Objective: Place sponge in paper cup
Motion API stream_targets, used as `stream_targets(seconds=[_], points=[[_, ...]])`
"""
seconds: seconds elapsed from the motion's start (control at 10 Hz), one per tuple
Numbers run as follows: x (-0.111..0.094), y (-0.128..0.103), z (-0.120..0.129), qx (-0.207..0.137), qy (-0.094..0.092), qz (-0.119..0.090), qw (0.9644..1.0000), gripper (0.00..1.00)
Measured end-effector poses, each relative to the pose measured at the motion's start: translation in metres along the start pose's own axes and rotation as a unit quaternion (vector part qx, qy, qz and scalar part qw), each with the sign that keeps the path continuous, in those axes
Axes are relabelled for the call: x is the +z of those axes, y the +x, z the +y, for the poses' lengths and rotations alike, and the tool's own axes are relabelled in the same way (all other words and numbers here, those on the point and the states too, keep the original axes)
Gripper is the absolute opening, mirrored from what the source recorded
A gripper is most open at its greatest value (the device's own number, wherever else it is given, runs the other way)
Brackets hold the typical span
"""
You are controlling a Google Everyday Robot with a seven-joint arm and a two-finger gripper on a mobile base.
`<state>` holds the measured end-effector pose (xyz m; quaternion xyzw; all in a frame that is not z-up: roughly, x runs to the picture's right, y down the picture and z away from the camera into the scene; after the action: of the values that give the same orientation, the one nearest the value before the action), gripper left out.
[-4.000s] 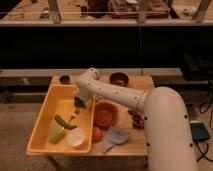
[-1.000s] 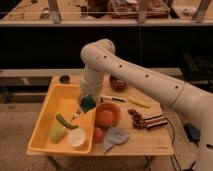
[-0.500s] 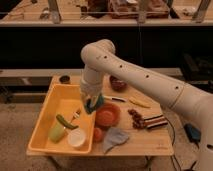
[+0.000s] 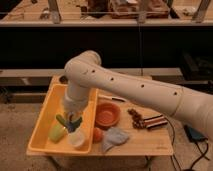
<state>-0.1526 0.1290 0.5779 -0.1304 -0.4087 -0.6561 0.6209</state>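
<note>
Camera view has the white arm (image 4: 131, 90) sweeping in from the right, bending over the far left of the wooden table (image 4: 150, 141) and dropping straight down toward the yellow tray (image 4: 42, 122). The gripper (image 4: 73, 116) is held up above that tray, toward its right wall, and it's clenched, fingers pinched tight on the sponge (image 4: 76, 123). That dark teal pad hangs at the fingertips, above and slightly behind the paper cup (image 4: 77, 140), which stands at the near end of the tray with its pale mouth facing up. Whether sponge and cup rim are touching, I can't tell. Left of the cup is a light green cup (image 4: 56, 133), and a thin green vegetable (image 4: 61, 119) lies in the tray. Outside the tray, to the right, an orange-red bowl (image 4: 107, 115) sits on the table, with an orange fruit (image 4: 97, 134) and a grey-blue cloth (image 4: 115, 138) nearer the front edge.
</note>
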Motion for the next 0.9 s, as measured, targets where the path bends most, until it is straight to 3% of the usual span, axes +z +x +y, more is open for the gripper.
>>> stream_targets(seconds=[0.2, 0.4, 0.9], points=[[0.009, -0.029, -0.018, -0.028, 0.003, -0.004, 0.9996, 0.12], [0.014, -0.045, -0.025, -0.049, 0.022, -0.015, 0.9985, 0.12], [0.024, -0.031, -0.018, -0.061, 0.07, -0.045, 0.9946, 0.12]])
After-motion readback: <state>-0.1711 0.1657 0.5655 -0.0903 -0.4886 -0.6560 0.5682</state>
